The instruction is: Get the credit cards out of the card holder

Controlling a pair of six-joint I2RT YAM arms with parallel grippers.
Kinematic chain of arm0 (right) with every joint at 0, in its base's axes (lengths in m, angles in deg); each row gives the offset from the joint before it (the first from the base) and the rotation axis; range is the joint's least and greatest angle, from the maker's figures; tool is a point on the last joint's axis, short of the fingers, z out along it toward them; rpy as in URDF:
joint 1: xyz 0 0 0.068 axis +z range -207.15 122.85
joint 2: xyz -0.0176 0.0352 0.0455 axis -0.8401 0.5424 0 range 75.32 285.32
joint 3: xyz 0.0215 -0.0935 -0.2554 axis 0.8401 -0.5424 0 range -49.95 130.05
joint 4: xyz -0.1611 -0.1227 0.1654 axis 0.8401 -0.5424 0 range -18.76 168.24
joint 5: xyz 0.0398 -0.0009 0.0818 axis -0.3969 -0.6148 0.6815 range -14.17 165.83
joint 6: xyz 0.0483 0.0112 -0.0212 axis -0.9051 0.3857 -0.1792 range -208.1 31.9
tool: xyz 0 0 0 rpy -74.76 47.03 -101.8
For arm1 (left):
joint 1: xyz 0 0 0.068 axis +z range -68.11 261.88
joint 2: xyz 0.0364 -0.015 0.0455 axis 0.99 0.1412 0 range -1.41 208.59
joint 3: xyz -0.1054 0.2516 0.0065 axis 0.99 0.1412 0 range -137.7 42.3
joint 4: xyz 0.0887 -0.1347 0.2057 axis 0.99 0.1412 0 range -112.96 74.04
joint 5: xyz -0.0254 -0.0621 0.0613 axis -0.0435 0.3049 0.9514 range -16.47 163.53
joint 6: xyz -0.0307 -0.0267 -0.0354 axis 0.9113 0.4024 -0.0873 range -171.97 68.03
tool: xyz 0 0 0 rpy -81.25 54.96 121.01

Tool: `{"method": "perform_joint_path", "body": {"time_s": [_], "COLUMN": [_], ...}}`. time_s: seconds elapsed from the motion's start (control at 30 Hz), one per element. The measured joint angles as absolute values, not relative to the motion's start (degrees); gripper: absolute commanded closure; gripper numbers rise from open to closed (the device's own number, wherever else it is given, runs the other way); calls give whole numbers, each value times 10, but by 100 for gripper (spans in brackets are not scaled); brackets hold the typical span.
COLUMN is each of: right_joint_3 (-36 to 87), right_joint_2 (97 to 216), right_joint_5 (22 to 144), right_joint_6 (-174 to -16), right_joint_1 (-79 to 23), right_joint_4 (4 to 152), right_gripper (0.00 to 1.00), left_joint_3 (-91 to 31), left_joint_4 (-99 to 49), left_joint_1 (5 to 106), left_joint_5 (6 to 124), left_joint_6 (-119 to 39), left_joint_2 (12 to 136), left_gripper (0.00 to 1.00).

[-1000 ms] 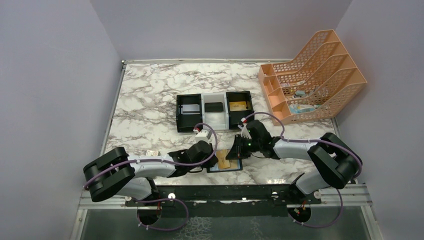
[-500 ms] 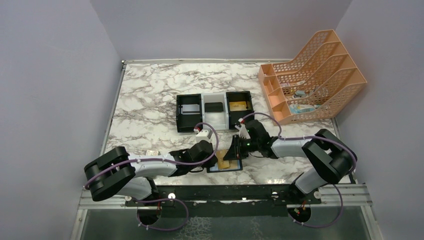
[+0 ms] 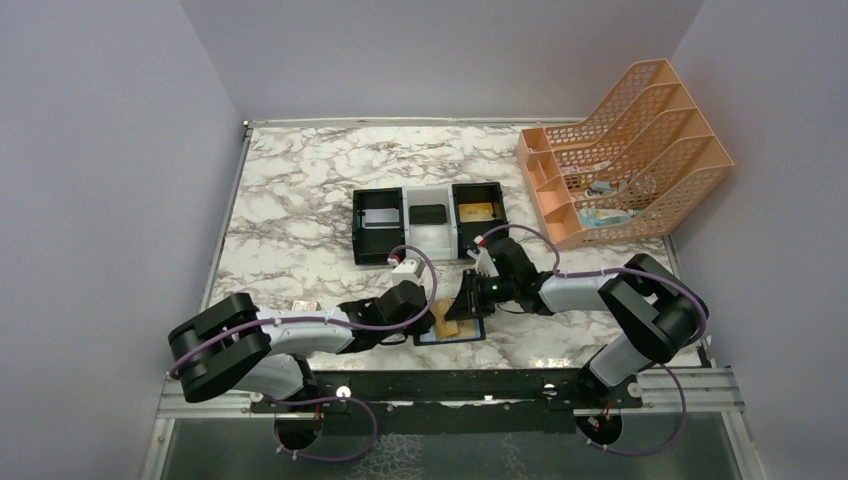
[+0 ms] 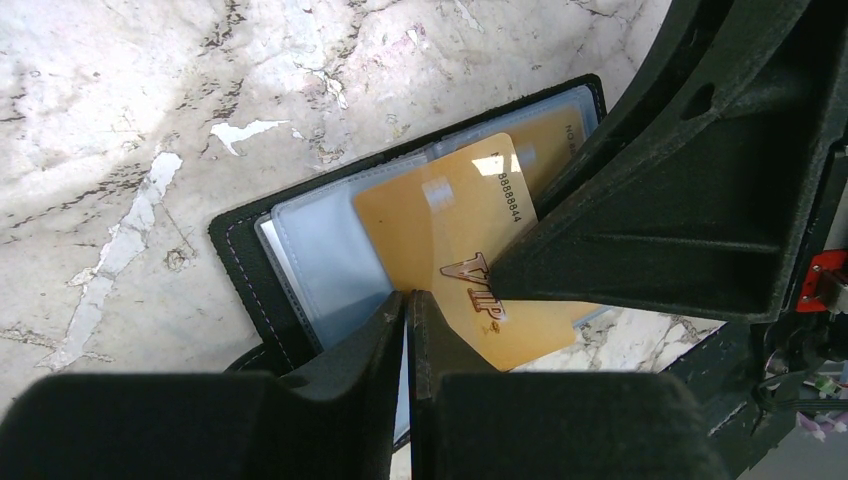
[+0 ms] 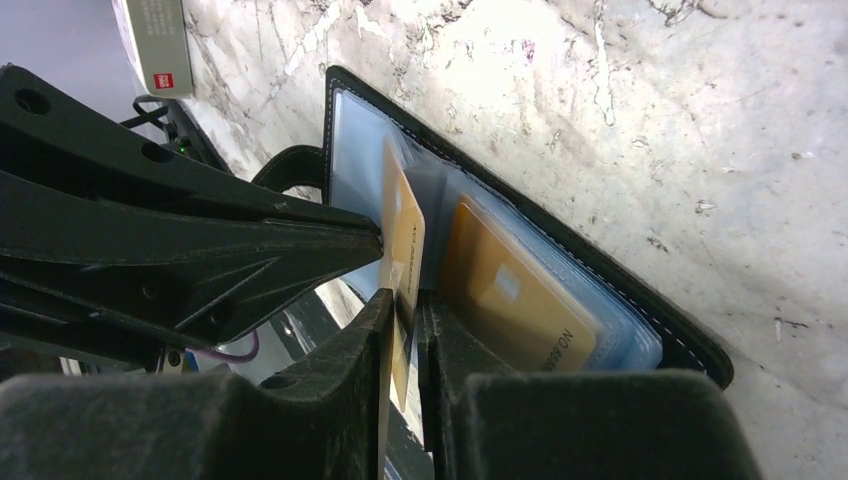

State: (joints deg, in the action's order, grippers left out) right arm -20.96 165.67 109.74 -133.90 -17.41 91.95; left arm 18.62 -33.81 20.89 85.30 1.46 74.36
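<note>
The black card holder [image 3: 462, 336] lies open near the table's front edge, its bluish pocket panels up. My left gripper [image 3: 428, 318] is shut on the edge of a clear pocket sleeve [image 4: 330, 260] of the holder [image 4: 245, 265]. My right gripper [image 3: 467, 304] is shut on a gold card [image 5: 403, 240] that stands edge-on, partly drawn out of its pocket. That card [image 4: 450, 230] reads "VIP" in the left wrist view. A second gold card [image 5: 510, 290] sits inside the holder's other pocket [image 5: 690, 350]. No silver card shows in the holder.
A black-white-black tray [image 3: 430, 238] stands behind the holder, with a silver card [image 3: 378, 218] and a gold card [image 3: 476, 211] in it. A peach file rack [image 3: 625, 150] is at the back right. A small white box [image 3: 305, 306] lies by the left arm.
My right gripper has shifted slightly left with the gold card. The left gripper and the holder have stayed in place.
</note>
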Motion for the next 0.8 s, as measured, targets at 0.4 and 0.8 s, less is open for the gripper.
{"method": "perform_joint_path", "body": {"time_s": [0.4,0.8], "right_joint_3": [-200,-233], "right_joint_2": [1668,1620], "right_joint_5": [1092,1066], "right_joint_6": [-1350,-1356], "right_joint_1": [-175,-175], "right_joint_4": [920,925], "right_gripper": [99,83], "left_joint_3": [194,207], "left_joint_4": [-341,-352], "left_joint_1": [209,209], "left_joint_5": [853,853], "left_joint_6": [11,10], "left_joint_2": [736,725], "left_gripper": [90,90]}}
